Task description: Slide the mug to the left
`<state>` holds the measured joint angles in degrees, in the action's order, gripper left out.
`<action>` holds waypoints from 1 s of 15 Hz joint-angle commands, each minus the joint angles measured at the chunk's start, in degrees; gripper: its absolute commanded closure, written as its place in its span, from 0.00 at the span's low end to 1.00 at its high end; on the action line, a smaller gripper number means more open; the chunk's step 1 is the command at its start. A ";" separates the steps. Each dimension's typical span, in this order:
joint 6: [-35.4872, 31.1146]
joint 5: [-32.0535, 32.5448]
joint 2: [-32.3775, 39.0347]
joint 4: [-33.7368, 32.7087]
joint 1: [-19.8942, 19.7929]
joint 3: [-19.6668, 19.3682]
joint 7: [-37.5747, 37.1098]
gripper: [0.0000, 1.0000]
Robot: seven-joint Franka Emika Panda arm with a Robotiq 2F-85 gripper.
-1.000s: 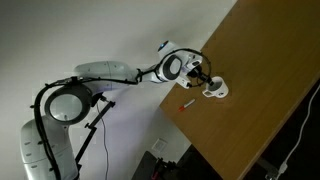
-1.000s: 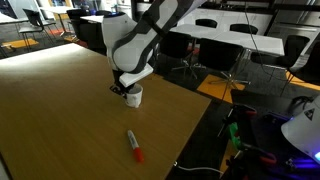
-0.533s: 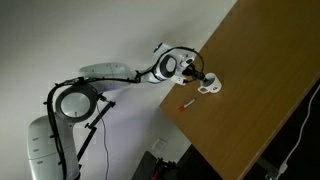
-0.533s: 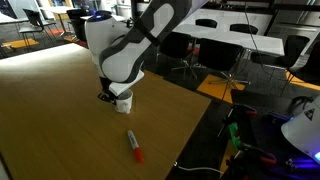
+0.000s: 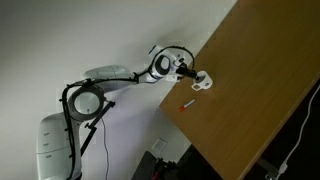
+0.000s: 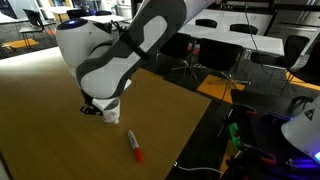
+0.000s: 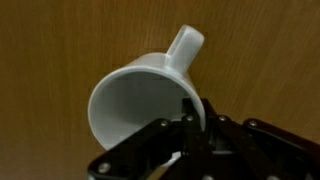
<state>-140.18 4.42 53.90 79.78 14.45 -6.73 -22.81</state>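
White mug (image 7: 135, 100) upright on wooden table (image 7: 50, 40), axis vertical, open mouth facing wrist camera. Handle (image 7: 185, 45) points to upper right in wrist view, away from gripper (image 7: 196, 125). Jaws clamped on mug wall to one side of handle: one finger inside rim, other outside. In exterior view mug (image 6: 110, 114) sits under wrist, near table edge; red-and-white marker (image 6: 134, 146) lies nearby, apart from mug.
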 commanded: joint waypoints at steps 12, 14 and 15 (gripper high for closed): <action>4.24 0.90 4.61 -7.90 2.00 3.58 5.48 0.43; 3.56 1.25 4.08 -6.69 2.35 2.87 4.60 0.38; 3.07 1.38 3.55 -5.89 2.39 2.65 4.42 0.34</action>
<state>-138.05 4.57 58.49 73.13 16.35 -3.15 -18.06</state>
